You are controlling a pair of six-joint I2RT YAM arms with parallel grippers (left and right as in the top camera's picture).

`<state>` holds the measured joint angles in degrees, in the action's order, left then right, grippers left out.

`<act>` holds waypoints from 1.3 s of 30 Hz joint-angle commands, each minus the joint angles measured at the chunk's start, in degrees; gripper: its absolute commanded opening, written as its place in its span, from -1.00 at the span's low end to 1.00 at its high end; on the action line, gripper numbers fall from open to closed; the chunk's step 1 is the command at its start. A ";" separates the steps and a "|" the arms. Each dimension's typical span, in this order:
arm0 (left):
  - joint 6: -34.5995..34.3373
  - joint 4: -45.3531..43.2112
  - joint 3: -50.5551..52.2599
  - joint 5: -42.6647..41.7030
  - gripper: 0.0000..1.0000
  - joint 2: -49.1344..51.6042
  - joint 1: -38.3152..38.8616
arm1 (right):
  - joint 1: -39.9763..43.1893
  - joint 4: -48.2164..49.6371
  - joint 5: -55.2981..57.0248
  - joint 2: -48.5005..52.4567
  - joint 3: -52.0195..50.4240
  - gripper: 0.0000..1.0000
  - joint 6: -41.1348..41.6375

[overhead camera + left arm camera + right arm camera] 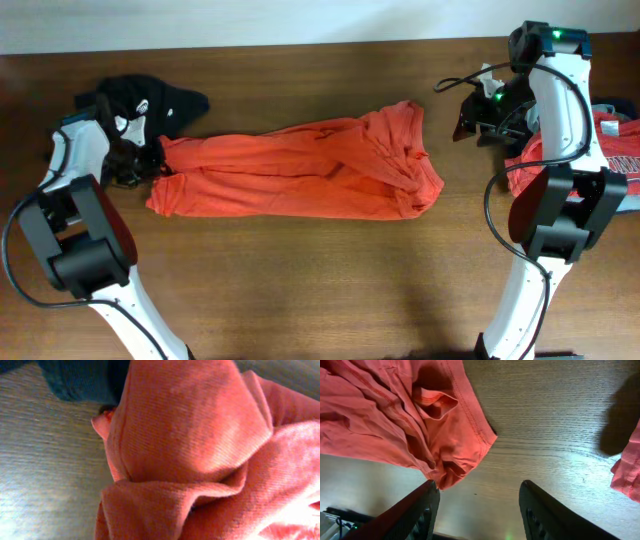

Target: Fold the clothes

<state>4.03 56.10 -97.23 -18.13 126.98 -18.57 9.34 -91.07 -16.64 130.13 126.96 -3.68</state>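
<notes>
The orange-red T-shirt (300, 170) lies stretched out and rumpled across the middle of the table. My left gripper (145, 160) is at its bunched left end. In the left wrist view the shirt fabric (200, 450) fills most of the frame and hides the fingers, and the cloth looks gathered in the grip. My right gripper (475, 125) is open and empty, off the shirt's right end. In the right wrist view its fingers (480, 495) spread over bare wood, just below the shirt's hem corner (455, 455). A black garment (150, 98) with white marks lies crumpled behind the left gripper.
Another red garment with white print (615, 160) lies at the right table edge under the right arm; its edge also shows in the right wrist view (627, 470). The wooden table (320, 280) stretches out in front of the shirt. A white wall runs along the back.
</notes>
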 commanded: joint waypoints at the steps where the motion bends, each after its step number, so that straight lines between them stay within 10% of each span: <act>1: 1.40 0.11 0.39 1.36 -0.99 -4.57 0.68 | 0.31 0.00 -0.76 -0.44 0.72 0.11 -0.55; 39: -2.14 -5.33 0.35 3.63 -0.99 -9.01 33.51 | -1.57 -0.26 -0.72 -0.44 0.55 0.11 -0.59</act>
<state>2.33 50.94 -97.14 -14.74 116.40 13.80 8.10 -91.13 -16.64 130.13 126.96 -3.70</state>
